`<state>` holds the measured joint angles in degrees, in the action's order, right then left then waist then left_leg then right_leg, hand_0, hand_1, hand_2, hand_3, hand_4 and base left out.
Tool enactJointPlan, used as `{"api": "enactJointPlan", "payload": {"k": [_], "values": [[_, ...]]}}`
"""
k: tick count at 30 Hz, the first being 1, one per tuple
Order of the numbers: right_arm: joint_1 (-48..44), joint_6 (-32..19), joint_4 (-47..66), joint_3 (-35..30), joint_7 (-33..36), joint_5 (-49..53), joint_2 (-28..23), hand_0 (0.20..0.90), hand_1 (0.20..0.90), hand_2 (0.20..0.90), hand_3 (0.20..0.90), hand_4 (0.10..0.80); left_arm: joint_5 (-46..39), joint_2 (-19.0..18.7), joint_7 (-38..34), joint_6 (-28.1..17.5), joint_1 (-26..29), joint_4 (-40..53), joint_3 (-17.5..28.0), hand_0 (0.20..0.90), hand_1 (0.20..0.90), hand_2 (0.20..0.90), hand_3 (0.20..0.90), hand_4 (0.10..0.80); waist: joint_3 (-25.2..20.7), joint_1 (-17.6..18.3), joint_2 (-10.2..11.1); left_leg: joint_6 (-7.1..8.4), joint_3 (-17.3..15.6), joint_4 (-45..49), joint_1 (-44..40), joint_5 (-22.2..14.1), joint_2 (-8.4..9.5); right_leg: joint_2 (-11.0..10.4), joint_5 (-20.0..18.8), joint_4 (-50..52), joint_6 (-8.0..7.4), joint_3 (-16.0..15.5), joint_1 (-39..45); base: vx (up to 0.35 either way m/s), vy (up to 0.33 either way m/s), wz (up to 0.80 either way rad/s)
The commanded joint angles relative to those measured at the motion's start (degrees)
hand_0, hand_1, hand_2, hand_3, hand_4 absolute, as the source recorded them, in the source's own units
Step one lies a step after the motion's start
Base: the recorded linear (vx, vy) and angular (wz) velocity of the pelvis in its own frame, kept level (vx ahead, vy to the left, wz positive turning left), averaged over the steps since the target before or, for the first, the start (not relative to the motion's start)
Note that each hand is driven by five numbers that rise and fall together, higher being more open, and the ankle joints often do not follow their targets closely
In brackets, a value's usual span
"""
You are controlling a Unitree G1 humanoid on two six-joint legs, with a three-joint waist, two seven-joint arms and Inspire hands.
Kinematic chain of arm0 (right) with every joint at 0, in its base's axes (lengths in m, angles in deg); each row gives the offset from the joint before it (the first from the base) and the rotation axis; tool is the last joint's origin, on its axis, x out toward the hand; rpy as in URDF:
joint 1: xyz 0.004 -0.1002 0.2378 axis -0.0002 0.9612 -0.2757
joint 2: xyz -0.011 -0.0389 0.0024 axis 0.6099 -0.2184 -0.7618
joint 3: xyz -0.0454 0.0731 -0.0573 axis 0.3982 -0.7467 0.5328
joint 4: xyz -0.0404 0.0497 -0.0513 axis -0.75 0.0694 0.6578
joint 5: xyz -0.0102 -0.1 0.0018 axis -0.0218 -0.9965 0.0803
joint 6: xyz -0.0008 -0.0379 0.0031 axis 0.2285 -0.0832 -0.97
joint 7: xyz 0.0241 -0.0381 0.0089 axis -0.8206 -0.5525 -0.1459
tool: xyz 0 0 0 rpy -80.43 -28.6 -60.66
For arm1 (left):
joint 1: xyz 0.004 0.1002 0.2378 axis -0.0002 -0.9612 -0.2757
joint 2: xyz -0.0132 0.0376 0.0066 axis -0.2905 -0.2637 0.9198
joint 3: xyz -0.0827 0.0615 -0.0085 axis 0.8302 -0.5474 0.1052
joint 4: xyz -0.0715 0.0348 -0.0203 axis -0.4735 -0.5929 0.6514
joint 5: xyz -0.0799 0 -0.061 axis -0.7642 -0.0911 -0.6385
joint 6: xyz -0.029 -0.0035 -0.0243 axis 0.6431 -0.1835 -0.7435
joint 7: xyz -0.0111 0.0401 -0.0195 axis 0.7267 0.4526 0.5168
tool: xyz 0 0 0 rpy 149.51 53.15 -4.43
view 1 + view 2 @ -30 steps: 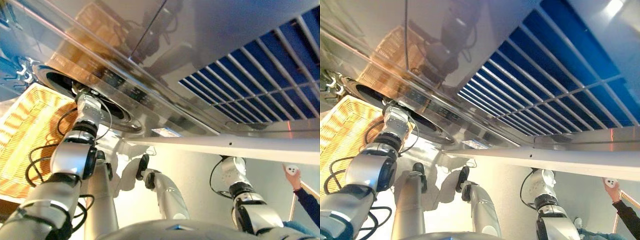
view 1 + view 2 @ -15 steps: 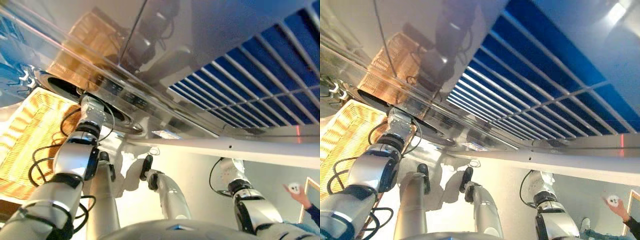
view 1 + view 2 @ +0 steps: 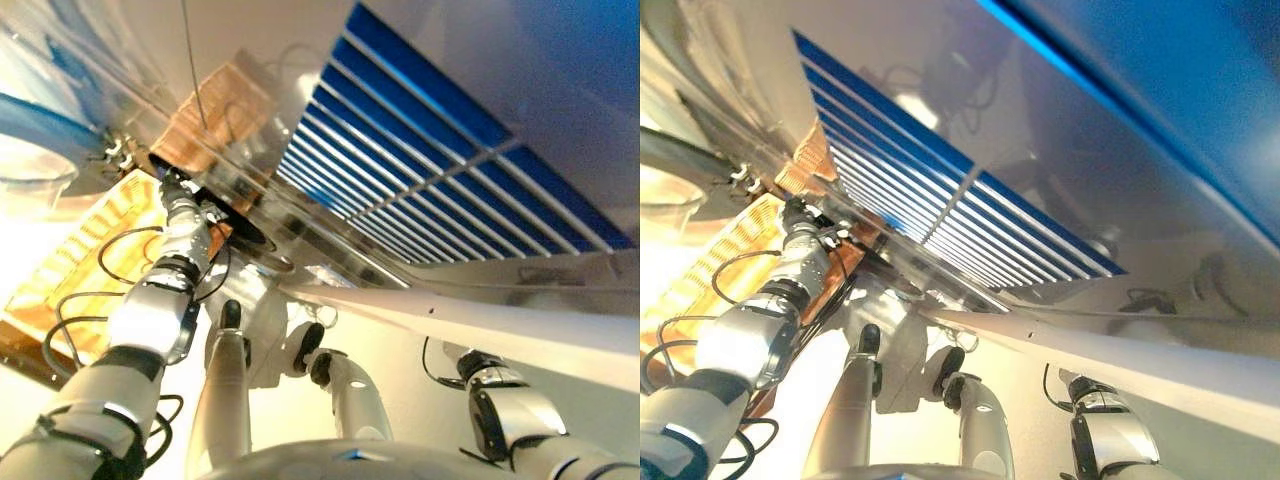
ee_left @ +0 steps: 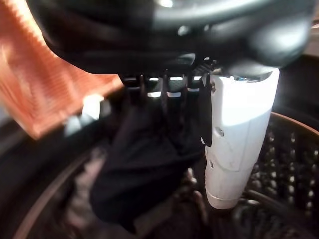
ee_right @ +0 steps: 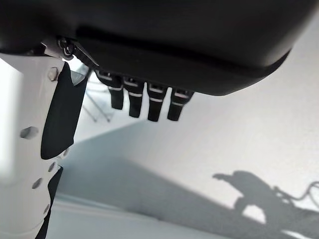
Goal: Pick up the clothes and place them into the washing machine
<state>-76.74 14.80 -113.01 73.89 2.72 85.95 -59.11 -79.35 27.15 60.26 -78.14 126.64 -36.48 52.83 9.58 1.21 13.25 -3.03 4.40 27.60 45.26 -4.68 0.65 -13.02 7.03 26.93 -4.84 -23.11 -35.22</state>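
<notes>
My left arm reaches up to the washing machine's round opening [image 3: 245,232], and its hand [image 3: 172,188] shows at the rim. In the left wrist view the left hand [image 4: 238,144] is spread open, letting go of a dark garment [image 4: 142,174], white thumb alongside it. The cloth hangs over the perforated drum [image 4: 291,169], where more laundry lies dimly. My right hand [image 5: 145,103] hangs relaxed over a bare pale floor and holds nothing. In the eye views it is hidden behind the machine's front edge [image 3: 470,325].
A woven wicker basket [image 3: 75,265] stands to the left of the machine, also orange in the left wrist view [image 4: 42,84]. The machine's shiny front panel fills the upper part of the eye views and mirrors blue slats.
The whole picture has swung, so the camera moved. My left hand has drawn back to the rim of the opening. The person's hand at the right edge is no longer in view.
</notes>
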Motion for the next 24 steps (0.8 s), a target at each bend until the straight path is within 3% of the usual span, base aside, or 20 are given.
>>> {"api": "enactJointPlan", "payload": {"k": [1, 7, 10, 16, 18, 21, 24], "values": [[-0.5, -6.7, 6.2, -1.6, 1.5, -4.8, -2.2, 0.9, 0.9, 0.9, 0.9, 0.8, 12.3, -1.4, -5.7, 0.5, 0.0, -0.5, -3.4, 0.9, 0.9, 0.9, 0.9, 0.8, 1.4, -4.3, 0.5, 2.9, 1.1, -3.7, -4.2, -0.3, 0.36, 1.0, 0.1, 0.9, 1.64, -3.3, 3.0, 0.001, -0.004, 0.46], [4.1, -6.5, 8.1, -1.7, 0.8, -6.2, -0.7, 0.9, 0.9, 0.9, 0.9, 0.8, 15.6, -0.9, -6.0, -0.1, -5.7, 1.6, -4.2, 0.9, 0.9, 0.9, 0.9, 0.8, 1.2, -6.1, -1.4, 3.8, 3.1, -8.1, -8.5, 2.7, 1.84, 0.1, 1.0, -0.6, 2.12, -6.0, 8.0, 0.014, 0.002, 0.38], [8.6, -6.5, 9.4, -2.1, -0.6, -6.3, 0.5, 0.9, 0.9, 0.9, 0.9, 0.8, 16.2, 0.1, -6.1, -2.5, -11.8, 5.6, -3.1, 0.9, 0.9, 0.9, 0.9, 0.8, 1.0, -7.2, -2.7, 4.53, 4.5, -12.3, -12.5, 5.1, 2.51, 0.1, 1.6, -2.3, 2.44, -7.5, 11.9, 0.015, 0.0, 0.31], [13.1, -6.0, 8.4, -2.9, -2.6, -6.4, 1.0, 0.9, 0.9, 0.9, 0.9, 0.8, 18.6, 1.3, -5.2, -3.1, -20.2, 6.1, -2.7, 0.9, 0.9, 0.9, 0.9, 0.8, -0.9, -7.6, -4.8, 5.58, 5.8, -19.2, -18.4, 8.7, 1.95, 1.1, 1.4, -7.4, 2.27, -9.0, 18.3, 0.04, -0.002, 0.22], [14.2, -4.8, 7.4, -3.8, -4.1, -6.7, 0.4, 0.9, 0.9, 0.9, 0.9, 0.8, 18.4, 1.5, -4.2, -3.4, -24.5, 4.7, -1.2, 0.9, 0.9, 0.9, 0.9, 0.8, -2.5, -7.5, -6.2, 5.8, 5.5, -21.8, -21.7, 9.3, 1.55, 1.3, 0.1, -10.0, 1.46, -9.3, 21.4, 0.078, 0.018, 0.11], [14.6, -3.8, 6.8, -3.9, -4.8, -7.6, 0.3, 0.9, 0.9, 0.9, 0.9, 0.8, 18.9, 2.0, -3.4, -3.0, -26.7, 3.4, -1.0, 0.9, 0.9, 0.9, 0.9, 0.8, -3.7, -7.1, -6.9, 5.8, 5.1, -22.7, -23.5, 9.2, 1.27, 1.6, -0.3, -11.6, 1.07, -9.0, 23.4, 0.069, 0.011, 0.06], [14.4, -3.1, 7.1, -4.0, -5.7, -8.1, -0.4, 0.9, 0.9, 0.9, 0.9, 0.8, 13.6, 2.5, 0.0, -4.4, -28.0, 4.0, 0.9, 0.9, 0.9, 0.9, 0.9, 0.8, -4.5, -6.7, -8.0, 5.47, 4.5, -22.1, -25.2, 8.1, 1.19, 1.5, -0.5, -12.2, 0.98, -8.1, 24.8, 0.069, 0.02, -0.04]]}}
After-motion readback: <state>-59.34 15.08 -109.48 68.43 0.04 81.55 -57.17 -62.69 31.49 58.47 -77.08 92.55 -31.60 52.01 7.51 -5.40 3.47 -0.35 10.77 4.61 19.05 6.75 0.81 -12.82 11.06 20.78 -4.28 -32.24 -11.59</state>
